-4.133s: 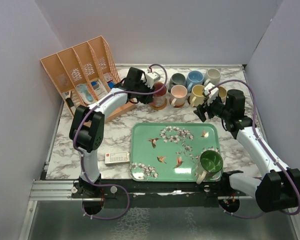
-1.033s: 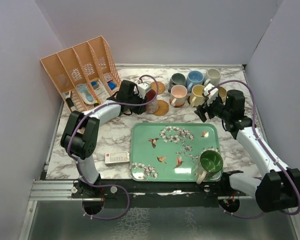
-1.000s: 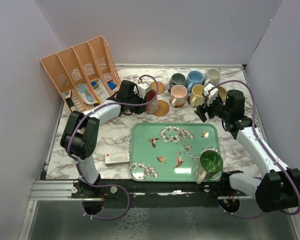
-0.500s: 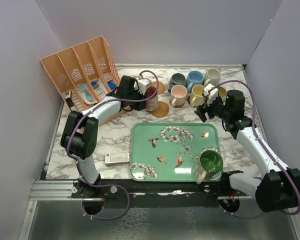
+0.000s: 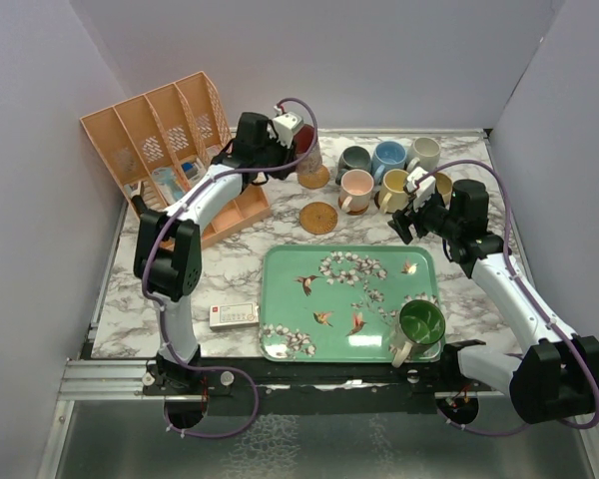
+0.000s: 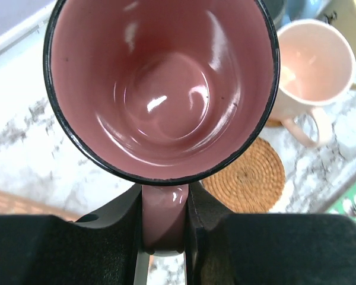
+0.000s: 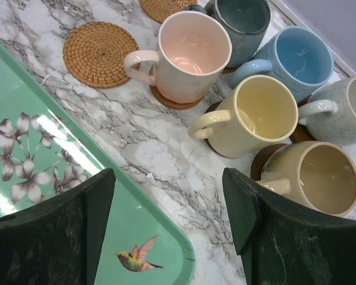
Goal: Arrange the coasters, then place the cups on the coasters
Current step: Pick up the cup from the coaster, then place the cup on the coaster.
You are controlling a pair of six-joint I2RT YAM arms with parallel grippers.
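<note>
Gripping the dark red mug (image 6: pixel 160 89) by its handle, the left hand (image 6: pixel 164 225) is clenched, a finger pressed to either side. The mug hangs upright and empty in the air over the back of the marble bench (image 5: pixel 230 269), close to the orange file rack (image 5: pixel 160 145). From above, a woven coaster (image 5: pixel 317 181) peeks out just below the mug, though I can't tell whether the two touch. A second woven coaster (image 5: pixel 319 217) lies bare between the green floral tray (image 5: pixel 309 299) and the pink mug (image 7: pixel 187 50).

Over on the right, the right hand (image 7: pixel 166 219) is released, its fingers spread wide with nothing between them, hovering over the tray's far right corner. Ahead of it the pink mug sits on a brown coaster (image 7: pixel 166 100), and the yellow mug (image 7: pixel 258 113) and the tan mug (image 7: pixel 317 178) each stand on a dark disc. The grey mug (image 7: pixel 243 18), blue mug (image 7: pixel 299 59) and speckled cream mug (image 7: pixel 350 110) are bunched behind them. The green mug (image 5: pixel 420 324) stands on the tray's near right corner, well apart from the rest.
</note>
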